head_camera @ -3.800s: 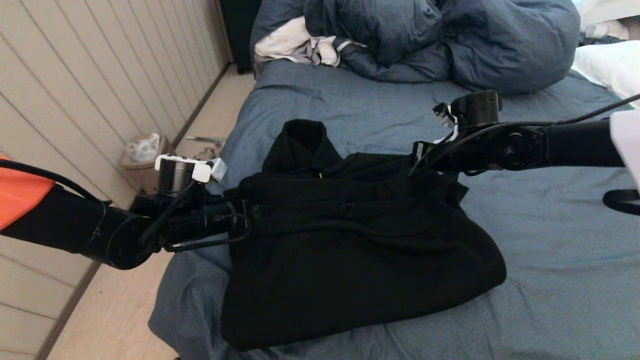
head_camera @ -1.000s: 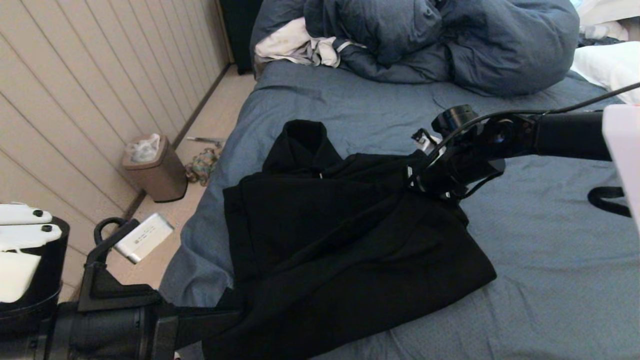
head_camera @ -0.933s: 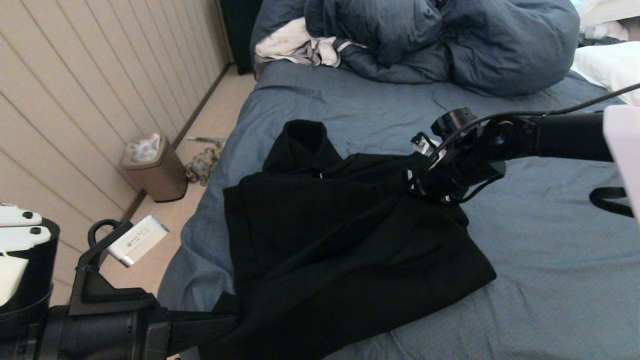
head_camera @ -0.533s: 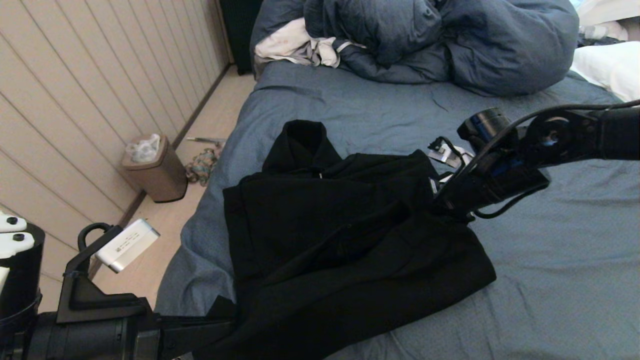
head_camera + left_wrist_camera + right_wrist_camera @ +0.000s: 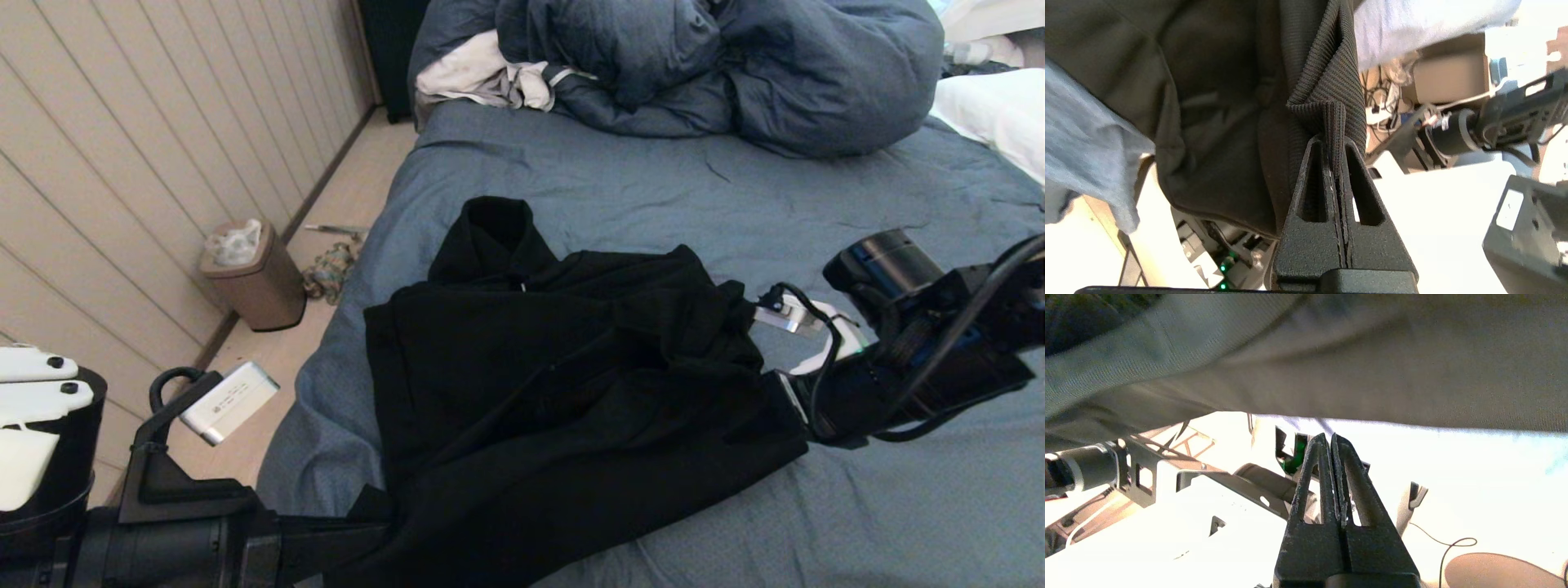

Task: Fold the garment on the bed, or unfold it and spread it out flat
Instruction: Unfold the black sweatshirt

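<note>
The black hooded sweatshirt (image 5: 563,392) lies rumpled on the bed (image 5: 588,171) toward its left side, hood pointing to the far end, where I see a dark blue duvet (image 5: 735,65) heaped beside a white-grey cloth (image 5: 482,73). A brown waste bin (image 5: 253,273) stands on the floor left of the bed. My left gripper (image 5: 371,531) sits low at the near corner of the sweatshirt; my right gripper (image 5: 796,400) is at its right edge, low over the sheet.

Through the left wrist camera, the left gripper (image 5: 1336,141) is pinching a ribbed hem fold of the sweatshirt (image 5: 1327,81) between its fingers.

Through the right wrist camera, the right gripper (image 5: 1329,437) has its fingers pressed together with nothing between them, pale fabric close beyond the tips.
</note>
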Robot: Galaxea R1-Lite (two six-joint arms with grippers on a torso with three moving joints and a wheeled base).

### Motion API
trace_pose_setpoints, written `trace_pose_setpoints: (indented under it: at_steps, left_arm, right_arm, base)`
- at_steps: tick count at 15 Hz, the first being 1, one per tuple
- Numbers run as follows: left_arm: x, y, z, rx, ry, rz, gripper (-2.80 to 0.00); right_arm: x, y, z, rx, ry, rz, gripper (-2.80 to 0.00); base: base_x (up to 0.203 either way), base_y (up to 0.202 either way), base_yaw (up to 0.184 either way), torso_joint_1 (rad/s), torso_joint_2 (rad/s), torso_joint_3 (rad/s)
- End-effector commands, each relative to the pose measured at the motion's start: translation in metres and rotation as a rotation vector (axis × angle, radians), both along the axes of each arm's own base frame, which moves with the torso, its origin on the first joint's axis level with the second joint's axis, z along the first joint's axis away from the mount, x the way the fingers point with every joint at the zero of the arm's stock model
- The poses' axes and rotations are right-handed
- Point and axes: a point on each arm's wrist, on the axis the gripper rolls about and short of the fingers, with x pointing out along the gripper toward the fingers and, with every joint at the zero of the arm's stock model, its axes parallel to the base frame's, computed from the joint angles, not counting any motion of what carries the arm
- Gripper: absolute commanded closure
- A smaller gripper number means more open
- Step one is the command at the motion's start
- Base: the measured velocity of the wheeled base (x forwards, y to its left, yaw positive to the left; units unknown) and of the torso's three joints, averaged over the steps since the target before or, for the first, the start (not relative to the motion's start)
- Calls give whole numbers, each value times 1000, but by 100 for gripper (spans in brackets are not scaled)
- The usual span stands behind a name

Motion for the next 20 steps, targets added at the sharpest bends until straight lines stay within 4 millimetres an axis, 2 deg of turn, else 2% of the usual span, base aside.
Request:
trace_pose_setpoints:
  at_steps: [1,3,5,6,10,14,20]
  left_arm:
    - [-5,3,-1,-11,2,-14,0]
    - [-13,9,-1,-35,6,-52,0]
    - [-11,8,-2,-30,9,-44,0]
    - [-9,7,-2,-27,10,-40,0]
    - [-6,7,3,-36,-5,-24,0]
    - [-4,8,4,-38,-10,-15,0]
    - [6,0,3,-28,4,-13,0]
  right_arm:
    - [-5,-4,4,5,-13,-10,0]
    - [2,-5,15,14,-56,-21,0]
    - [10,-9,28,24,-113,-37,0]
    - [17,-8,34,26,-144,-37,-280]
    - [50,1,38,46,-269,-19,-280]
    - [52,21,34,32,-286,82,-280]
    - [48,17,25,-123,-443,330,-280]
  base:
    - [0,0,0,0,0,0]
    - [0,0,0,0,0,0]
    - [0,0,0,0,0,0]
    - [0,0,0,0,0,0]
    - [0,0,0,0,0,0]
    - [0,0,0,0,0,0]
    - [0,0,0,0,0,0]
